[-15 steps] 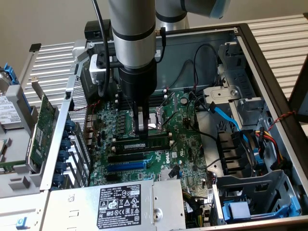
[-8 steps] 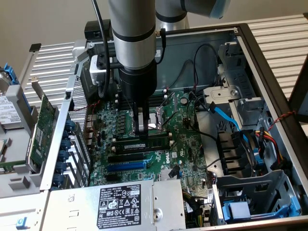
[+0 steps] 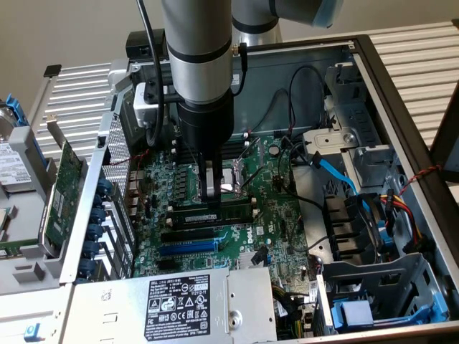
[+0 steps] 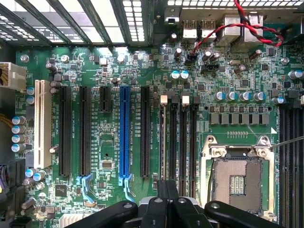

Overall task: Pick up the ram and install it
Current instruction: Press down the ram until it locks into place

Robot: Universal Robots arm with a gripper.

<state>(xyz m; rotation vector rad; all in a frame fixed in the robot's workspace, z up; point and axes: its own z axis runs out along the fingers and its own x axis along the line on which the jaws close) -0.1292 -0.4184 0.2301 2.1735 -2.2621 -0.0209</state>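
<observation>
Pale wall and slatted metal surfaces surround the open computer case (image 3: pixel 401 107) lying on its side. On the exterior view's left, a green expansion card (image 3: pixel 61 193) stands upright outside the case wall. Moving right, the motherboard (image 3: pixel 237 236) spreads out, with a blue slot (image 4: pixel 125 137) among black ones. My gripper (image 3: pixel 213 192) hangs low over the board with its fingers closed together, right above the ram (image 3: pixel 215 213), which lies seated along a slot beside the processor socket (image 4: pixel 237 178). Further right, blue cable (image 3: pixel 337 175) and drive bays.
</observation>
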